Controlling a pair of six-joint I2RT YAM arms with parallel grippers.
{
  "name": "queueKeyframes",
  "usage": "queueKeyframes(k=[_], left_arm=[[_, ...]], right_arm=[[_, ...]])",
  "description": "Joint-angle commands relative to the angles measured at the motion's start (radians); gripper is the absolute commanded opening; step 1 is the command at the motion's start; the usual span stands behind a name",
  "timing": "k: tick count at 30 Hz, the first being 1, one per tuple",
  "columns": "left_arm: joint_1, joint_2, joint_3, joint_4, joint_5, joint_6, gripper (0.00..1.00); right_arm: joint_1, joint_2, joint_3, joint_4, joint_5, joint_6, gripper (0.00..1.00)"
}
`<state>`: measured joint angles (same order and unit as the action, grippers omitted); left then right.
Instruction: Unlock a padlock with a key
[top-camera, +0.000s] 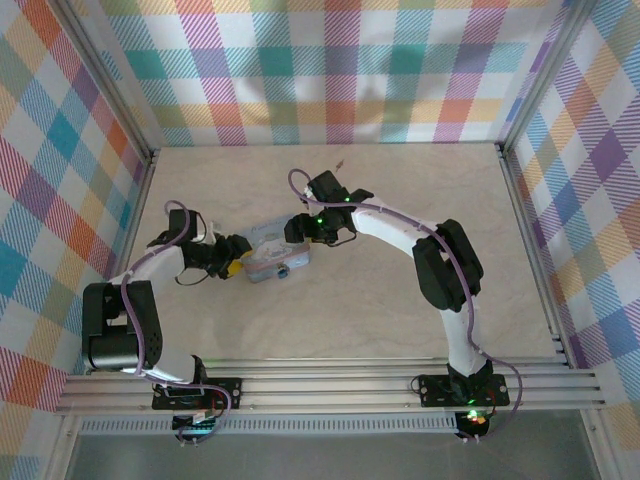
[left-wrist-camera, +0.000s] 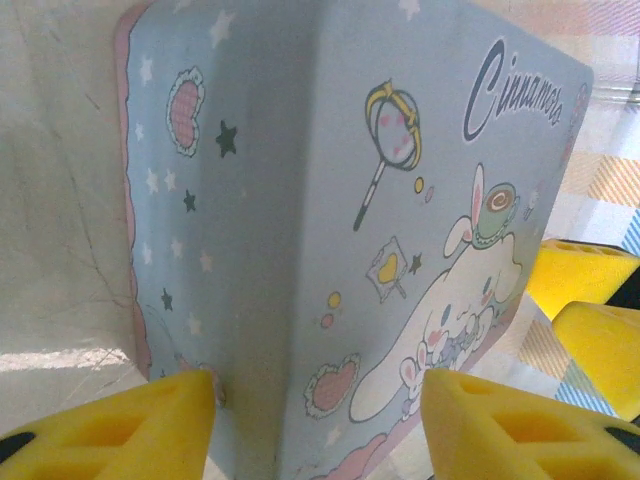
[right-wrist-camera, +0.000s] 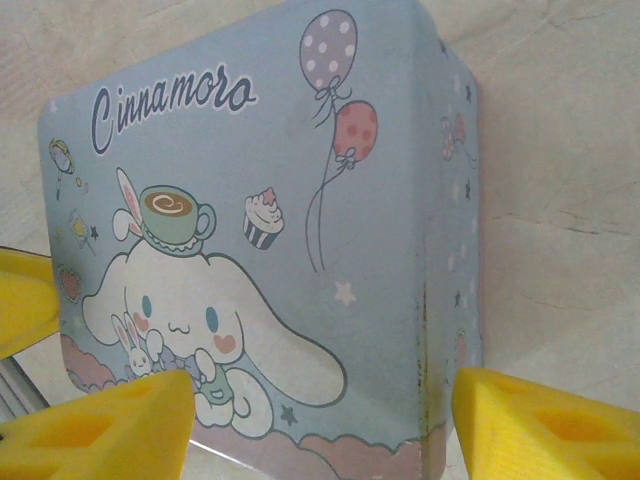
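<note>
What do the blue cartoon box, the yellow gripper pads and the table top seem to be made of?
Box: probably thin tin, matte printed paint, chipped along one corner edge.
Right gripper's pads: apparently yellow foam or soft plastic, matte, with moulded hollows.
Table top: pale, veined marble look, likely laminate.

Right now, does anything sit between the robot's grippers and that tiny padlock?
Yes: the blue tin. The padlock seems to be the dark speck at its near edge; the right gripper faces the tin's right end, the left gripper its left end.
</note>
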<state>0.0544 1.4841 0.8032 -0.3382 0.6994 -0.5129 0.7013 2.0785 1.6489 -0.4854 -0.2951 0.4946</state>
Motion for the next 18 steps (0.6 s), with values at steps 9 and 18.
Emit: queueKeyframes(k=[9, 18], left_arm=[[-0.076, 0.106, 0.077, 0.051, 0.003, 0.0, 0.47], [-0.186, 0.21, 0.177, 0.085, -0.044, -0.038, 0.42]], right_arm=[[-0.038, 0.033, -0.022, 0.051, -0.124, 0.015, 0.64], [-0.091, 0.021, -0.037, 0.015, -0.167, -0.029, 0.46]])
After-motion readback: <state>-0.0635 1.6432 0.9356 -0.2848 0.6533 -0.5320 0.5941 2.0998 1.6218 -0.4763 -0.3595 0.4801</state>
